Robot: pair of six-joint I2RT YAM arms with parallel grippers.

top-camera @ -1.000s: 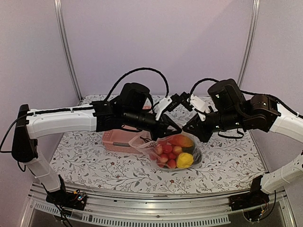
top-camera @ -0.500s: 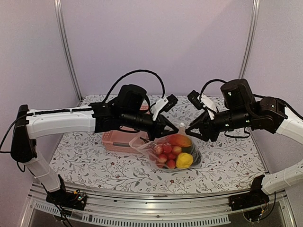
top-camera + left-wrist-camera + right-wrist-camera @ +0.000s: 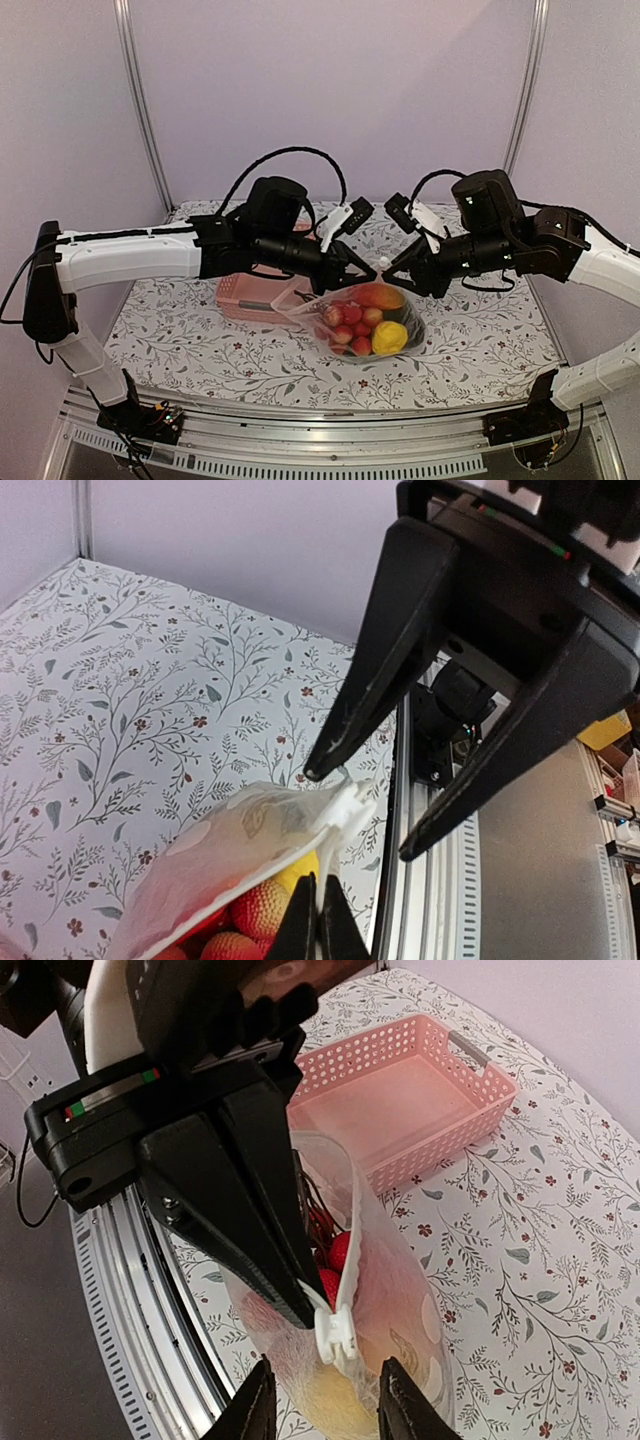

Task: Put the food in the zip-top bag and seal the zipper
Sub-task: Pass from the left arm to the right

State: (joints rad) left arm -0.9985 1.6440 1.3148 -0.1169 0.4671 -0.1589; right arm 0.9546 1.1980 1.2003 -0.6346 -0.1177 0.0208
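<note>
Bag (image 3: 300,300) on counter (image 3: 200,350), just beside pink basket (image 3: 240,295), mouth edge lifted. Food (image 3: 370,320) inside: red, yellow, orange, green pieces. Left gripper (image 3: 315,885) clamped on bag's top edge. Right gripper (image 3: 327,1365) apart, straddling white zipper (image 3: 350,1250).

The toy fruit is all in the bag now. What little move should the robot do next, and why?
Probably close the open right gripper on the zipper beside the left gripper, ready to press along it. The food sits inside the bag, but its mouth looks unsealed.
</note>
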